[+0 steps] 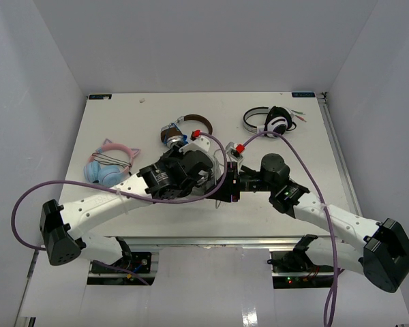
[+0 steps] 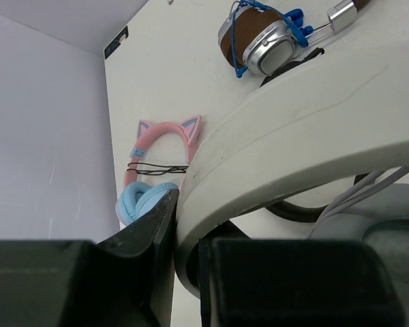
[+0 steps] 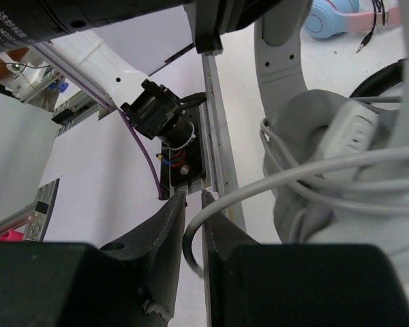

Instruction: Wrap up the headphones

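Observation:
The headphones' wide white band (image 2: 313, 116) is clamped between my left gripper's (image 2: 187, 231) jaws. A grey ear cup (image 2: 388, 211) hangs below the band at the right. In the right wrist view the grey ear cup (image 3: 307, 170) has the thin grey cable (image 3: 259, 187) looped round it several times. My right gripper (image 3: 191, 228) is slightly open around a curved end of that cable, above the table's front edge. In the top view both grippers, left (image 1: 203, 181) and right (image 1: 225, 191), meet at the table's middle front and hide most of the headphones.
Brown and silver headphones (image 1: 184, 129) with a blue cable lie behind the grippers. Pink and blue cat-ear headphones (image 1: 109, 163) lie at the left. A white pair with black cups (image 1: 273, 121) lies at the back right. The table's front rail (image 3: 218, 136) is beside my right gripper.

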You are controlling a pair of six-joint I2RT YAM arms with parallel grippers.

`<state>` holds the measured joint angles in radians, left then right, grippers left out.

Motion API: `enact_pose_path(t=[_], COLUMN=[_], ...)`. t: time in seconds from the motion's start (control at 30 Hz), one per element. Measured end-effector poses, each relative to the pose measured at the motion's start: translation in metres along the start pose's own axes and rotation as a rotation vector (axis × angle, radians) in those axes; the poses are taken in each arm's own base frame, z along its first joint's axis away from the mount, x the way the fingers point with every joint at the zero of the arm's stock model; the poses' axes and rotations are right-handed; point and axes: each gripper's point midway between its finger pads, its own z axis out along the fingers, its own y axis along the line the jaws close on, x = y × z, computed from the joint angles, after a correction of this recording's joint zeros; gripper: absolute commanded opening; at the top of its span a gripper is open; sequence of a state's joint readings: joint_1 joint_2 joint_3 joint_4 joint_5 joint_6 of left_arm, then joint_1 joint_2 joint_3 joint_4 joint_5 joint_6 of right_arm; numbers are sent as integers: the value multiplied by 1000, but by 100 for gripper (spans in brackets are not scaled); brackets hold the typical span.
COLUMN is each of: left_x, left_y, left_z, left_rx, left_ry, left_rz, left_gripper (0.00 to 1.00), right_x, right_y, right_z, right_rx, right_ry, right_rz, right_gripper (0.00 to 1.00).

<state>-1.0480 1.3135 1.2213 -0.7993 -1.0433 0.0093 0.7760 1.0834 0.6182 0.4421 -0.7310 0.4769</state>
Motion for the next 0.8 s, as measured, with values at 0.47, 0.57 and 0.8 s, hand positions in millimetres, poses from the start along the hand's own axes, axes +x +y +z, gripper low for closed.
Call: enact_pose_path(t=[0.47, 0.57, 0.8], left_x=[-22, -21, -20], left_y=[-2, -5, -11], left_z=[-12, -14, -20], left_rx=[106, 130, 189], left_ry=[27, 36, 45], left_rz=[-303, -347, -437], left_gripper=[0, 0, 0], right_x=[-2, -3, -9], right_y=[-21, -22, -20], right_z=[17, 22, 32], right_rx=[166, 199, 242], right_ry=[-84, -107, -153], right_rz=[-46, -80, -139], right_gripper=[22, 22, 22])
